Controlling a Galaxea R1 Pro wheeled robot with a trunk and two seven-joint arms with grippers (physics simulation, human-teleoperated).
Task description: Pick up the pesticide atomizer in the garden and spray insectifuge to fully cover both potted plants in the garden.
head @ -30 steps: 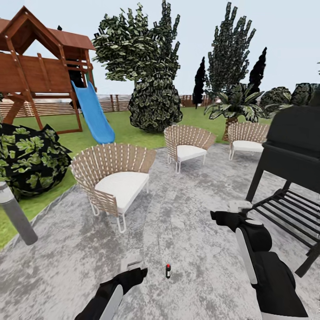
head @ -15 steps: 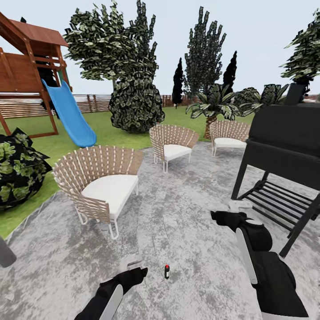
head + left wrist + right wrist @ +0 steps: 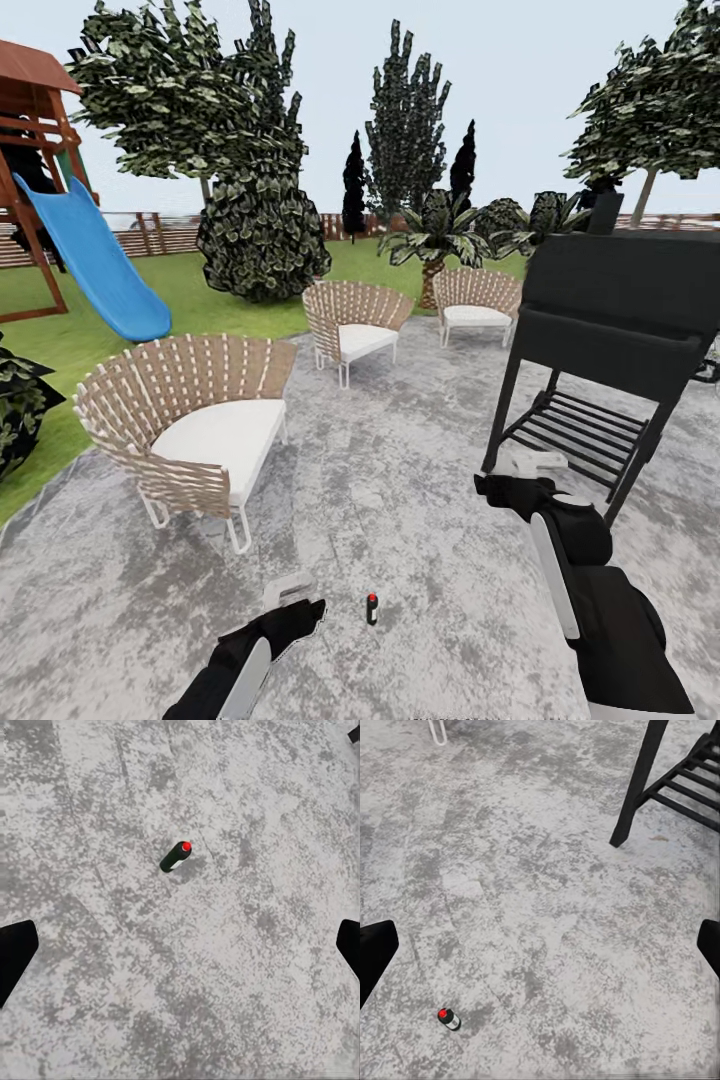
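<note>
The pesticide atomizer (image 3: 371, 608) stands upright on the grey stone patio (image 3: 400, 520) of the garden, a small dark bottle with a red tip. My left gripper (image 3: 288, 592) hovers just to its left, open, above the ground. In the left wrist view the atomizer (image 3: 175, 856) lies ahead of the gripper (image 3: 180, 952), whose dark fingers (image 3: 15, 954) sit wide apart. My right gripper (image 3: 528, 466) hangs higher and to the right, open; in its wrist view the atomizer (image 3: 448, 1018) is far off to one side. The potted plants are out of view.
Three woven chairs with white cushions stand on the patio, the nearest (image 3: 195, 435) at left. A black grill on a slatted frame (image 3: 600, 340) stands close at right. Beyond lie lawn (image 3: 180, 290), a blue slide (image 3: 95, 260), a round bush (image 3: 262, 240) and a palm-like plant (image 3: 435, 235).
The whole picture has shifted left, so the camera has turned right: the grill is fuller in view, the play set has slid partly out and the grey post fully. Arms and atomizer hold their places.
</note>
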